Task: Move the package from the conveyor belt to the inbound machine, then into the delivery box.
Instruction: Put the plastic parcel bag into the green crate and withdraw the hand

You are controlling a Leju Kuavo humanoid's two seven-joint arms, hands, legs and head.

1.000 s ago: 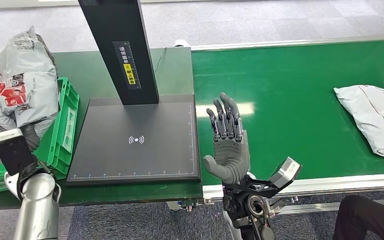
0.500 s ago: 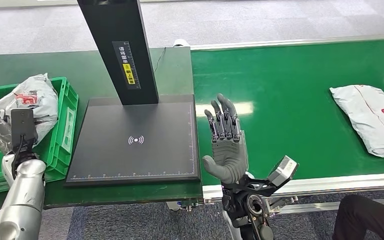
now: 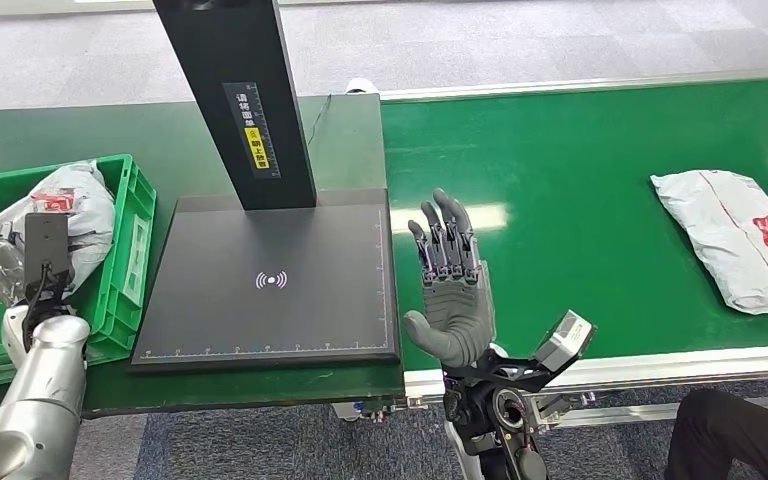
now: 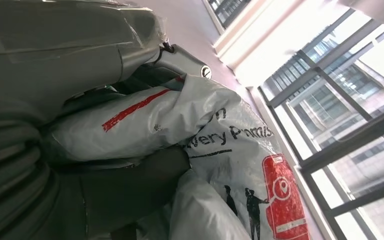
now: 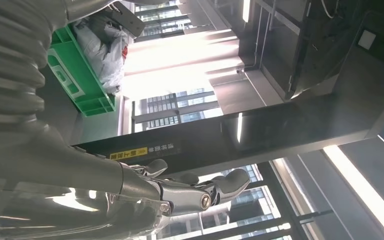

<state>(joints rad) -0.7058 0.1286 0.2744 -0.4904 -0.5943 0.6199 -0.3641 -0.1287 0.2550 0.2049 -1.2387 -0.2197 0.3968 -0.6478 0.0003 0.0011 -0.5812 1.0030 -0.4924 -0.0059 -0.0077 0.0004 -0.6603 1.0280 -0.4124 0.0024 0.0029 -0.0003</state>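
Inside the green plastic crate (image 3: 130, 235) sits my crumpled grey plastic mailer with red print (image 3: 70, 205), gripped by my left hand (image 3: 5, 265); my right hand (image 3: 450, 285) hovers spread, empty.

Head view bright, evenly lit, sharp; pale glare patches on conveyor belt (image 3: 600, 180) near centre and far right. Wrist views backlit by blown-out windows (image 4: 340, 95); close hand surfaces soft, out of focus.
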